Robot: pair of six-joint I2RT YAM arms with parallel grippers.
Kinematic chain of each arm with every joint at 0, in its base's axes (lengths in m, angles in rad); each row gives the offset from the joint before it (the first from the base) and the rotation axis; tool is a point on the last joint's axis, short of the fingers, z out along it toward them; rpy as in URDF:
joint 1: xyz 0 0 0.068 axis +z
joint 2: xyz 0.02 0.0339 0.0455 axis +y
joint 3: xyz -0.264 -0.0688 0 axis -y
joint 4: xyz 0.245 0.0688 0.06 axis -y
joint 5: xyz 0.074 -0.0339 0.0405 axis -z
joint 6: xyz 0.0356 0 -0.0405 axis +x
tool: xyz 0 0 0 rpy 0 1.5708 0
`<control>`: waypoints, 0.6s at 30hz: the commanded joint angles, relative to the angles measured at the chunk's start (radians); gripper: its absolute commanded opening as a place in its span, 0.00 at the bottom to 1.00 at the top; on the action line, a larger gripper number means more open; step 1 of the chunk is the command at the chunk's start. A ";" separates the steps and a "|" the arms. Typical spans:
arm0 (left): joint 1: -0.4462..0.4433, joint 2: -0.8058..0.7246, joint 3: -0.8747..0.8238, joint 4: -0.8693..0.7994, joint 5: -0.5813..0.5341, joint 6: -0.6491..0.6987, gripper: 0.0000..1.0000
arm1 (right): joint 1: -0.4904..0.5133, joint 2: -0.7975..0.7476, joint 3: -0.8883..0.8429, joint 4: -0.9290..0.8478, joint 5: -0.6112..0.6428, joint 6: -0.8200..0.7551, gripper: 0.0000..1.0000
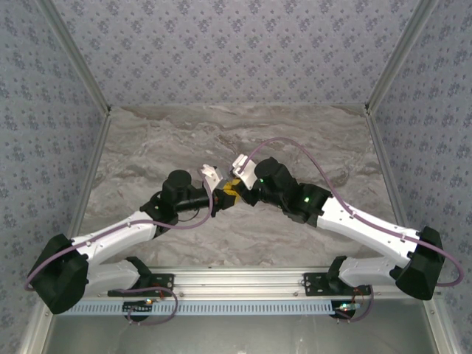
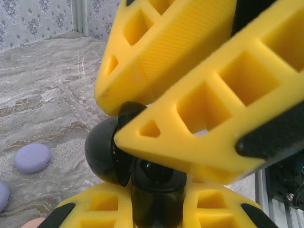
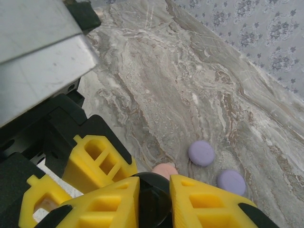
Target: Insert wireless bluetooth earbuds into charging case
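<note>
Above counter centre: black case clamped in left hand, black earbud in right hand; square alignment advised.

- we see the charging case, black and glossy, held off the table between the fingers of the left gripper.
- a rounded black shell touches its side. we take it for the opened lid.
- a small black piece sits nipped at the tips of the right gripper, touching the case. we cannot tell whether it is an earbud.
</note>
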 commanded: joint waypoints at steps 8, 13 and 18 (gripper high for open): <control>-0.013 -0.024 0.029 0.074 0.015 0.005 0.03 | -0.020 0.015 0.034 -0.077 -0.081 0.029 0.29; -0.015 -0.021 0.029 0.070 0.012 0.011 0.03 | -0.045 0.006 0.051 -0.069 -0.133 0.052 0.31; -0.017 -0.018 0.028 0.074 0.009 0.014 0.03 | -0.093 -0.036 0.064 -0.048 -0.188 0.108 0.40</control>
